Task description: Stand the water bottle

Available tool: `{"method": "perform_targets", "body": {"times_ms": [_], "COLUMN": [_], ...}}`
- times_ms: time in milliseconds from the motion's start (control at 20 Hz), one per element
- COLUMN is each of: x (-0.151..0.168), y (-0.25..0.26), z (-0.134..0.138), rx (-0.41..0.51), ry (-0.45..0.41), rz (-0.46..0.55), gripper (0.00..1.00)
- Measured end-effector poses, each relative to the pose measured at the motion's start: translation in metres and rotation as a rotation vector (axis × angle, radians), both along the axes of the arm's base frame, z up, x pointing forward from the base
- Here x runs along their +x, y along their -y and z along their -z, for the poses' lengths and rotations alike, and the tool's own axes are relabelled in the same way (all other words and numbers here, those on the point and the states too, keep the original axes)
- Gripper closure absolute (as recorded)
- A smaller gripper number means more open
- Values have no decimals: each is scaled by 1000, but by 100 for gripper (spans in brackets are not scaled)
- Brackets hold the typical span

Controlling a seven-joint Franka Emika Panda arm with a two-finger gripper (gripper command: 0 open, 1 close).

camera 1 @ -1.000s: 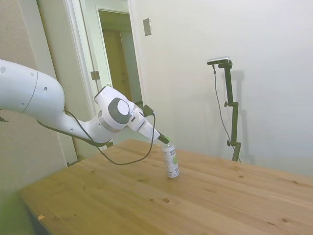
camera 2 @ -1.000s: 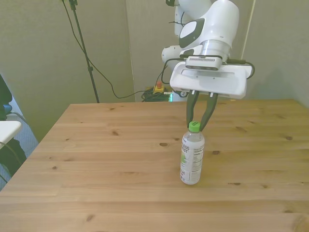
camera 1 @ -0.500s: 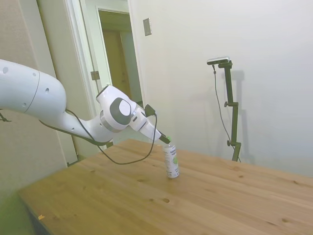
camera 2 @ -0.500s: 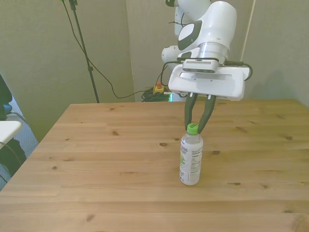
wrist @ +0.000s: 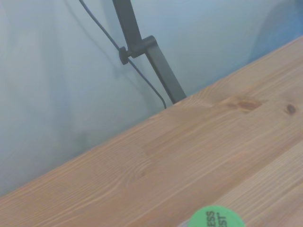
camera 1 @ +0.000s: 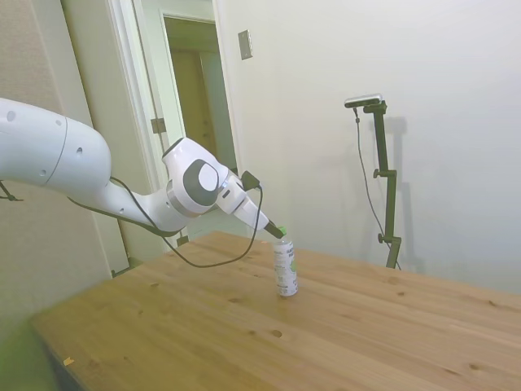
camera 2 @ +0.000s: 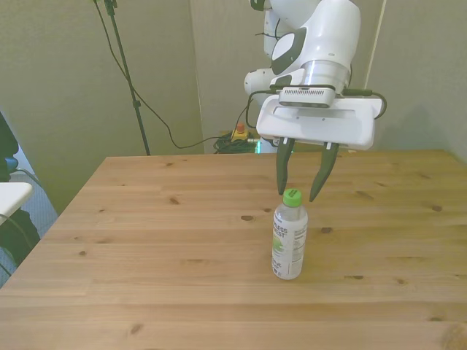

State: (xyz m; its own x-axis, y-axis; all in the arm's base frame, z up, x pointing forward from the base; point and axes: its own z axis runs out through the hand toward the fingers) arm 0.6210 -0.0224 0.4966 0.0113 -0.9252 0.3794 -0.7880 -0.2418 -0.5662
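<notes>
I am looking at the water bottle (camera 2: 290, 235), which is standing upright on the wooden surface (camera 2: 146, 240), roughly in the middle and toward the front view's right. Its base is sitting flat on the planks, and in both the side view and the front view I am seeing little or no lean.

Just behind and above it, the claw (camera 2: 300, 195) is hanging with its two dark fingers (camera 2: 282, 175) spread wide, one on either side of the green cap (camera 2: 292, 195) and touching neither side as far as I can tell. It is gripping nothing.

I am judging the standing as done and the release as the step in hand. To finish it well, I am planning to lift the claw straight up, keeping the fingers apart, so that neither tip is brushing the cap on the way out. A sideways drift here is risking a knock, since a tall, narrow, light bottle is likely tipping easily.

The bottle itself is showing a white body, a label with green patches and small dark print, and a green cap whose printed top is peeking into the wrist view (wrist: 216, 218).
</notes>
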Motion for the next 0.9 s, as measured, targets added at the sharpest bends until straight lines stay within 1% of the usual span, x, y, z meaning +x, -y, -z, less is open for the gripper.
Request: {"method": "perform_targets", "body": {"times_ms": [200, 300, 500, 650, 750, 900], "x": [-9, -25, -75, -110, -127, -140], "y": [-17, -28, -39, -29, -19, -12], "z": [-22, -31, -40, -46, -46, -35], "rx": [18, 43, 60, 75, 95, 127], "ry": [-15, -55, -180, -283, -354, -448], "rz": [-58, -123, -265, -367, -429, -504], "gripper": [0, 0, 0, 0, 0, 0]}}
